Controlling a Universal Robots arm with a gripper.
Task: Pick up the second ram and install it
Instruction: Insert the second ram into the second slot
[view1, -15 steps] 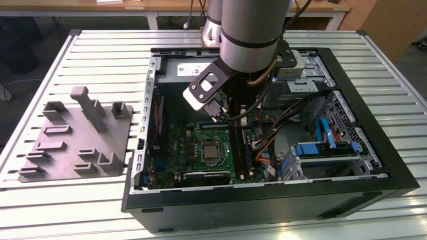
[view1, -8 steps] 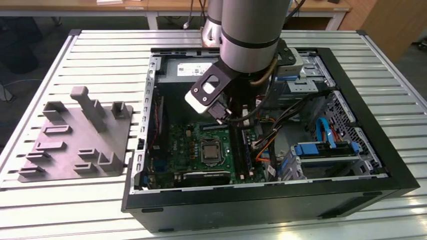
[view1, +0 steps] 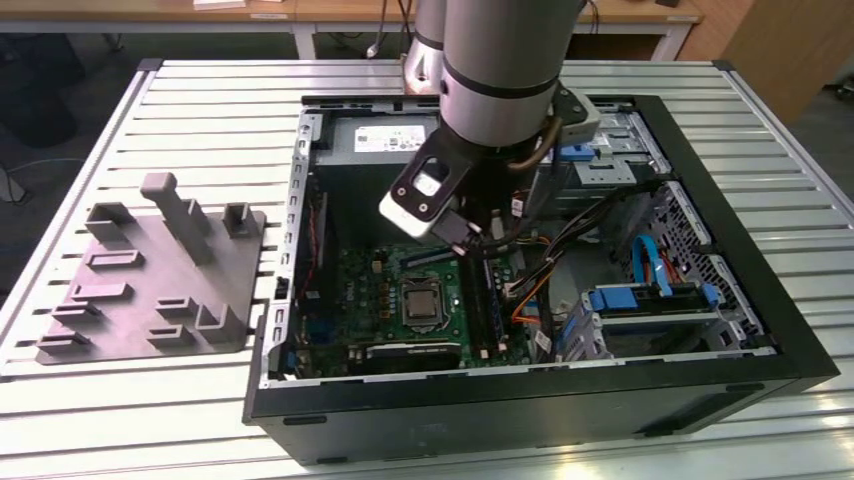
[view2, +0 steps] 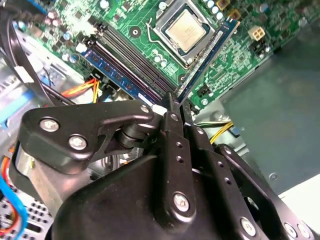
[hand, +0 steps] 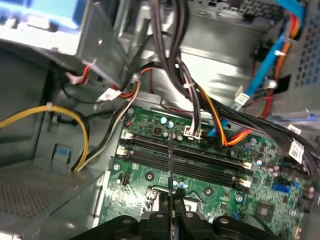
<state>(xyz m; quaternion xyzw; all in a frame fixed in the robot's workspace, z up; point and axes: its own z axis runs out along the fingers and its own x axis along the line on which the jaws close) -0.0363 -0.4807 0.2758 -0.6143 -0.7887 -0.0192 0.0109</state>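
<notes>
My gripper (view1: 467, 245) is down inside the open computer case (view1: 747, 330), above the green motherboard (view1: 400, 270). Its fingers are shut on the second ram (view2: 210, 52), a long thin stick with a blue board edge that reaches out from the fingertips past the processor socket (view2: 185, 27). The first wrist view shows the second ram (hand: 170, 160) edge-on as a thin dark line crossing above the dark memory slots (hand: 200, 160). It hangs above the slots and is not seated. In the second wrist view the gripper (view2: 176, 102) pinches one end of the stick.
A similar blue-edged stick (view2: 120, 80) seems to stand in the outer slot. Cable bundles (hand: 200, 100) and blue drive cables (view1: 647, 260) crowd the case beside the slots. The grey fixture (view1: 147, 290) with upright tabs lies on the slatted table (view1: 200, 100) at the exterior view's left.
</notes>
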